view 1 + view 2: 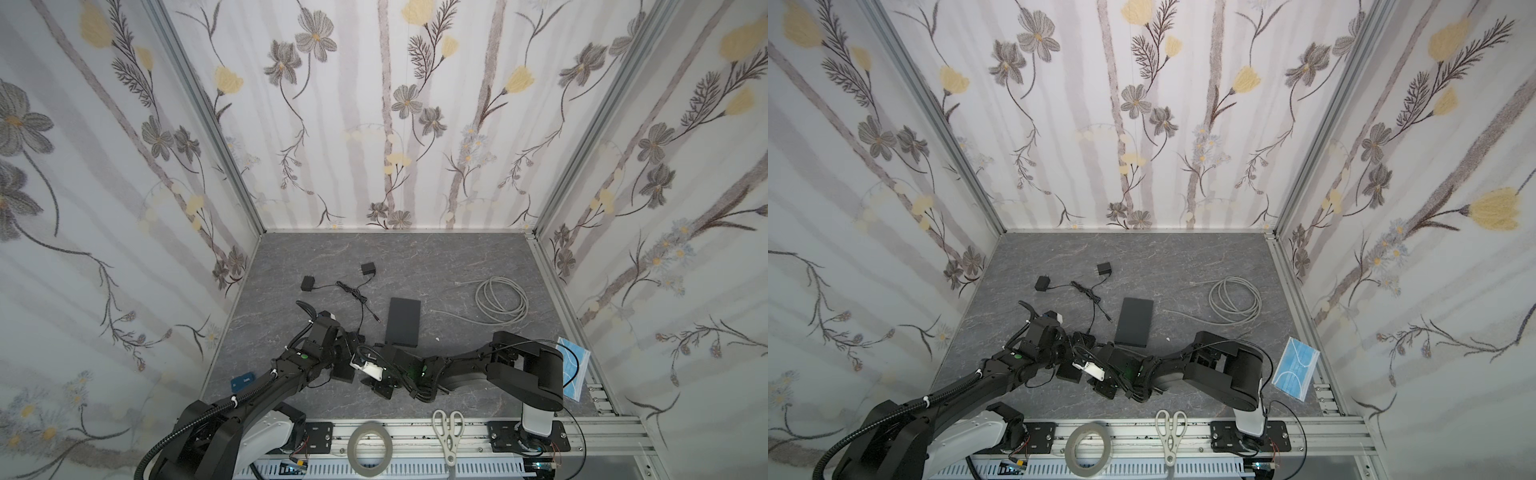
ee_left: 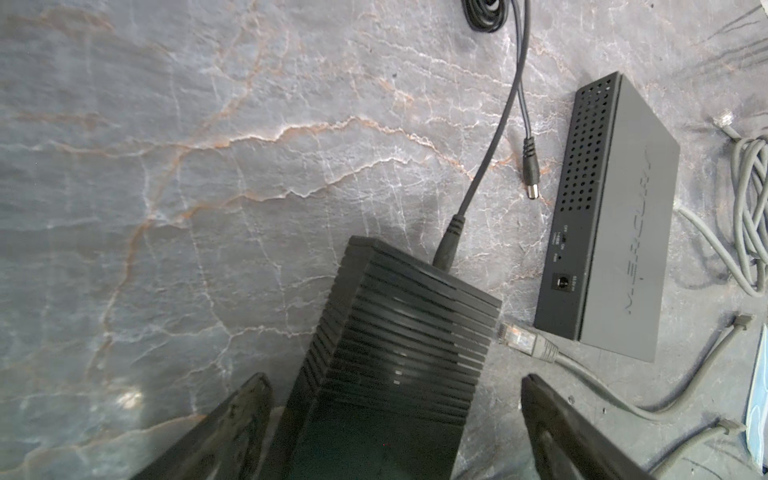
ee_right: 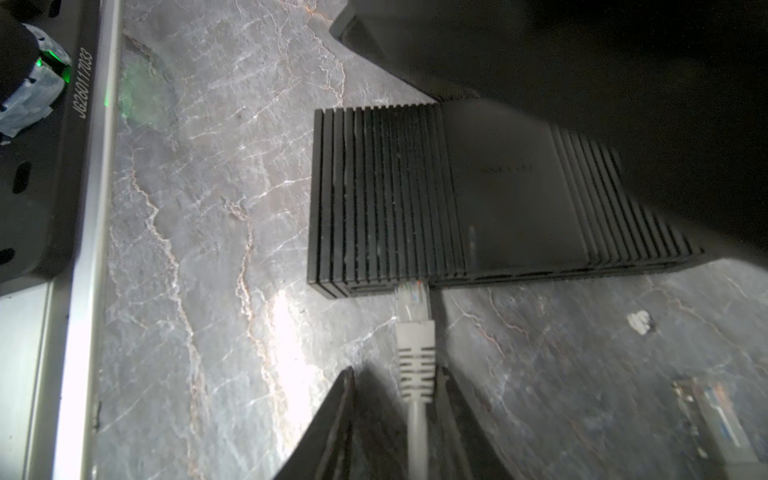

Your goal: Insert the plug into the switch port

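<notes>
The left claw [image 2: 395, 380] is straddling the ribbed black switch [image 3: 415, 187] on the table [image 3: 208, 208], jaws spread wide, likely bracing it. The grey plug [image 3: 411, 299] is touching the switch's side. Its cable is running through the right claw [image 3: 397, 372], lined up for pushing; grip unclear.

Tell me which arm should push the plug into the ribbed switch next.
Right. The right gripper flanks the grey cable, plug tip at the switch port face. The left gripper only straddles the switch, open.
</notes>
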Controlling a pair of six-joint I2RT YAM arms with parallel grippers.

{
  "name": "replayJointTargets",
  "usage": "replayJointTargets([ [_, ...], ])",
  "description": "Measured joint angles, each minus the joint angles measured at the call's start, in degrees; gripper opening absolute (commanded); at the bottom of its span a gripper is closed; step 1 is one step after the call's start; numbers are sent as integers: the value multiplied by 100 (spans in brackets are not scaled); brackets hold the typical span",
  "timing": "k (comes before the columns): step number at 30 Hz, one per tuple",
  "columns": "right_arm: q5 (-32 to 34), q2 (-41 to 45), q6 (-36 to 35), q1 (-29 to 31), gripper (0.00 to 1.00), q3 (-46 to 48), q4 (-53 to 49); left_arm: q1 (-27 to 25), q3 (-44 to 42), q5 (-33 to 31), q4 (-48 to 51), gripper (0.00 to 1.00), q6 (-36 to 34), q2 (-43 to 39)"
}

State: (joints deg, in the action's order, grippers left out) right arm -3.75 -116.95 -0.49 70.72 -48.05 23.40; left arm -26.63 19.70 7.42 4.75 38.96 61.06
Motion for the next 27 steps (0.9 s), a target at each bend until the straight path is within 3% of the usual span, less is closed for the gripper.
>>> replayJointTargets([
  [8, 22, -83, -52, -31, 32, -114, -7, 15, -52, -186, -28, 90, 2, -4],
  [13, 22, -90, -109, -59, 27, -127, -7, 15, -87, -195, -85, 90, 15, -26],
  [23, 28, -118, -105, -61, 27, -155, -4, 15, -122, -214, -153, 89, 87, -26],
  [27, 72, -122, -90, -61, 15, -166, -4, 15, -149, -223, -249, 89, 122, -2],
])
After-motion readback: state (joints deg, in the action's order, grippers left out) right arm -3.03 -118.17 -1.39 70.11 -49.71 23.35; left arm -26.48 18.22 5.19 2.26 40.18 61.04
